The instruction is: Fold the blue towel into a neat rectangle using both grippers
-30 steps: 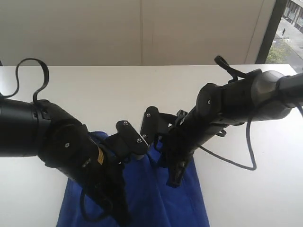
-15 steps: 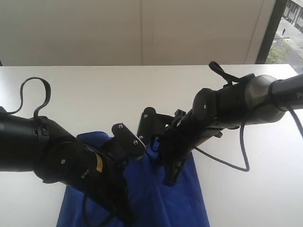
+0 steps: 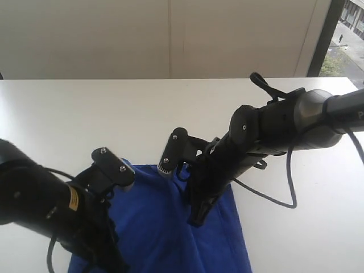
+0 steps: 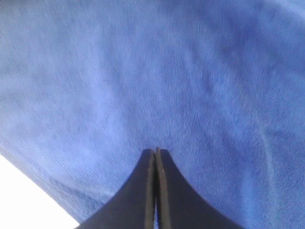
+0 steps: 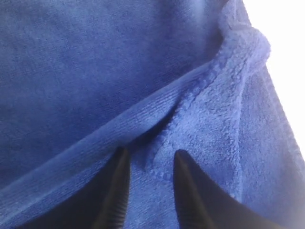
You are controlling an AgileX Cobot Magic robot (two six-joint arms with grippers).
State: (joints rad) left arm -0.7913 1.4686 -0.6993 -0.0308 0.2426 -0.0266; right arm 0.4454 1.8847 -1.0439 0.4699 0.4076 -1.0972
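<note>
Left gripper (image 4: 156, 151): the jaws are pressed flat together and I see no cloth between them. It points down at the blue towel (image 3: 170, 227), close over its surface.
Right gripper (image 5: 150, 155): its two dark fingers (image 5: 114, 191) stand about half apart, and a raised ridge of the stitched hem (image 5: 190, 100) runs up between them. I cannot tell whether they pinch it or only stand astride it.
Towel position: it lies spread on the white table (image 3: 114, 114), in the part of the table nearest to the robot.
Deciding relation: the right gripper stands near the far right corner of the towel, and the left one nearer the robot, over the towel's left side. The cloth reaches from them back toward the robot.
Long axis: it seems to run from the far edge toward the robot, but the near end is cut off, so this is a judgement.
Nearer arm: the right one, I think, as it is already in the cloth.
Only in the wrist views: how the jaws stand, the bunched hem, and a strip of bare table just beside the towel's edge under the left gripper.
Only in the exterior view: both arms together and the towel's outline. The arm bodies hide the fingertips there.
</note>
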